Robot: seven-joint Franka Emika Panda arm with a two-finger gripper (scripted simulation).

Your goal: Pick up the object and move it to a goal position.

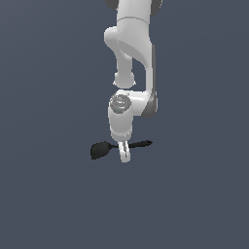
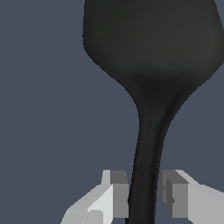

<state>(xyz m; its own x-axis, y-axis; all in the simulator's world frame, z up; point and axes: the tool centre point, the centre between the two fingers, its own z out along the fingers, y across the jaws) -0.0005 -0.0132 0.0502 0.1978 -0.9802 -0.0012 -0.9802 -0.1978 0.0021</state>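
Tool (image 2: 142,197) straddles the spatula (image 2: 151,65) handle (fingers just beside).

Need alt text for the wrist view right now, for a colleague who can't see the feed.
A black spatula fills the wrist view, its broad rounded head narrowing to a thin handle that runs between the two grey pads of the claw. The pads sit close on either side of the handle, against a plain blue-grey surface.

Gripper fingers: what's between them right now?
The spatula's thin handle runs between the two fingers, clearest in the wrist view. A small gap shows on one side; nothing else lies between them.
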